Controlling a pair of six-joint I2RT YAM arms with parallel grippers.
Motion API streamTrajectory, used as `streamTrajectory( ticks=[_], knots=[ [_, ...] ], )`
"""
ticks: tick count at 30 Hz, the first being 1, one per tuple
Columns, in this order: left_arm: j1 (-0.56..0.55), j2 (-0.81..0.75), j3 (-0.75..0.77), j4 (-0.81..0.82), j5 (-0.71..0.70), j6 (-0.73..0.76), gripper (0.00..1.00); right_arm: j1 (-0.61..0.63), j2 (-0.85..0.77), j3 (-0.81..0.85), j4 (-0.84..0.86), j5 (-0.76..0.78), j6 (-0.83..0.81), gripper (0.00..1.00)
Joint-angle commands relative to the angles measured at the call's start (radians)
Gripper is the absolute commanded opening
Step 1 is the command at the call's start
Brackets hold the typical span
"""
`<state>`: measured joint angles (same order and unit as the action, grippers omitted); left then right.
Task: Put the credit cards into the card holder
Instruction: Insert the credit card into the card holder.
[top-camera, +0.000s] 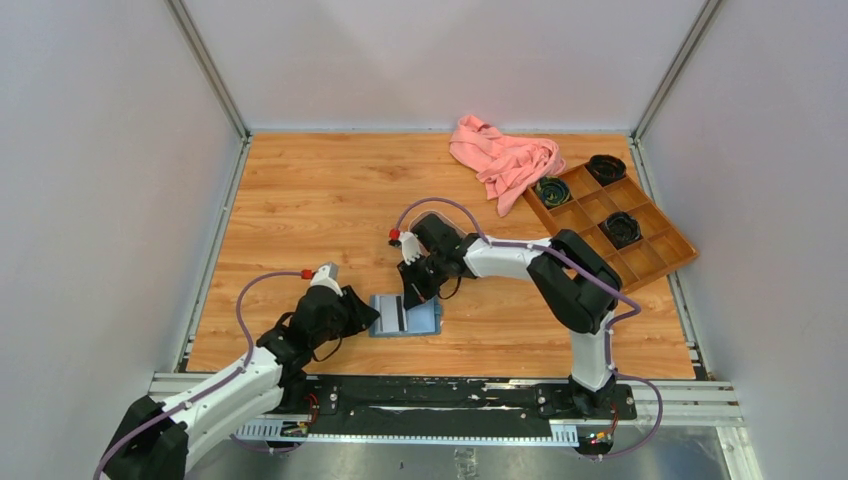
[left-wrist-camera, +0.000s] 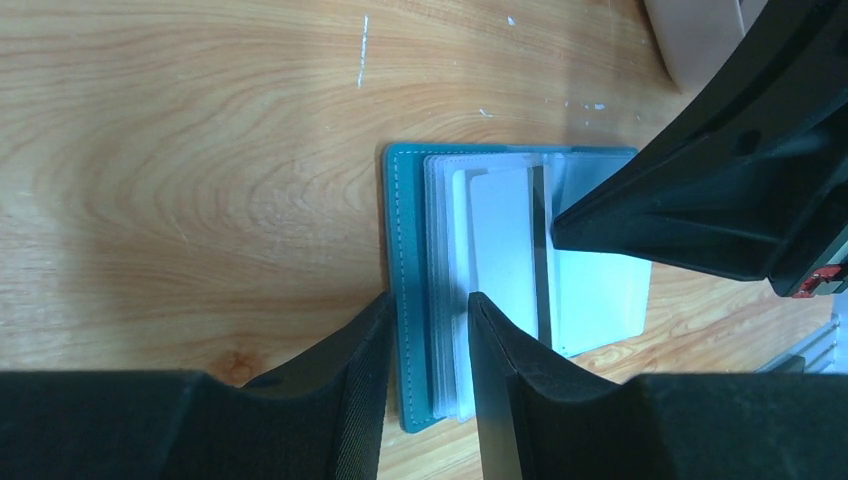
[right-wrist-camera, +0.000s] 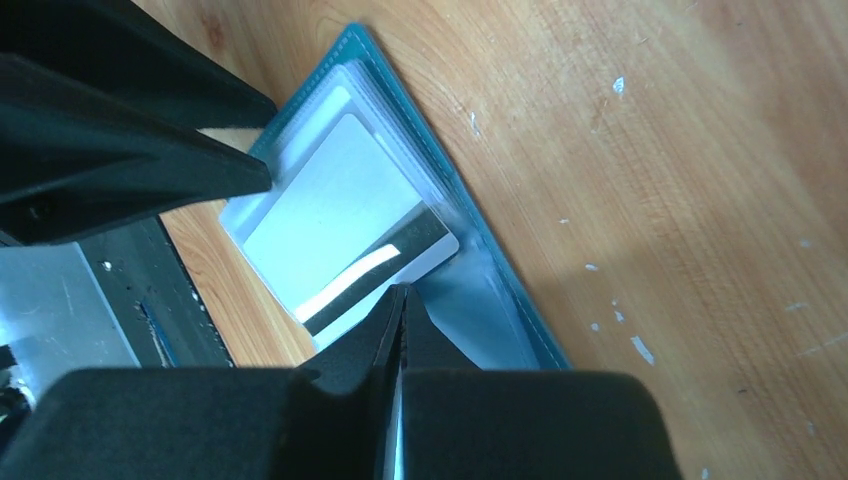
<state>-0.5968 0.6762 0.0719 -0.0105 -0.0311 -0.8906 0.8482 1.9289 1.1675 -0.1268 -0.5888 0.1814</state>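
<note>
Right wrist view: the right jaws are shut tight, fingertips (right-wrist-camera: 385, 315) pressed together with no gap. They sit at the bottom centre of the frame, right against the dark-striped long edge of a white-grey credit card (right-wrist-camera: 335, 200). A pale sliver shows between the fingers, but I cannot tell whether they nip the card, nip a clear sleeve, or only touch. The card lies flat just beyond the tips, up and to the left. It looks partly tucked into the plastic sleeves of the open card holder (right-wrist-camera: 490, 300).

In the left wrist view, the left jaws stand at the bottom centre, narrowly parted. Their fingertips (left-wrist-camera: 495, 330) straddle the holder's teal outer edge and the stack of clear sleeves, and they appear to hold that side. There the card's long axis runs up and down the frame, in line with that teal edge. The right jaws come in from the right and meet the striped edge head-on. The right arm is the one at the card, so my judgement is that the next move is a short push leftward, toward the held edge.

In the top view the holder lies at lower centre on the wooden counter (top-camera: 300, 200), between the two arms. A pink cloth (top-camera: 505, 160) and a compartmented wooden box (top-camera: 655, 255) sit well apart at upper right.
</note>
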Motion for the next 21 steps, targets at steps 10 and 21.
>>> streamTrajectory(
  ticks=[10,21],
  knots=[
    [0.004,0.081,-0.011,0.056,0.082,0.007,0.39,0.003,0.049,-0.036,0.162,-0.136,0.194,0.01],
    [0.004,0.007,-0.010,0.029,0.071,0.017,0.49,-0.027,-0.084,0.000,0.003,-0.155,-0.156,0.05]
  ],
)
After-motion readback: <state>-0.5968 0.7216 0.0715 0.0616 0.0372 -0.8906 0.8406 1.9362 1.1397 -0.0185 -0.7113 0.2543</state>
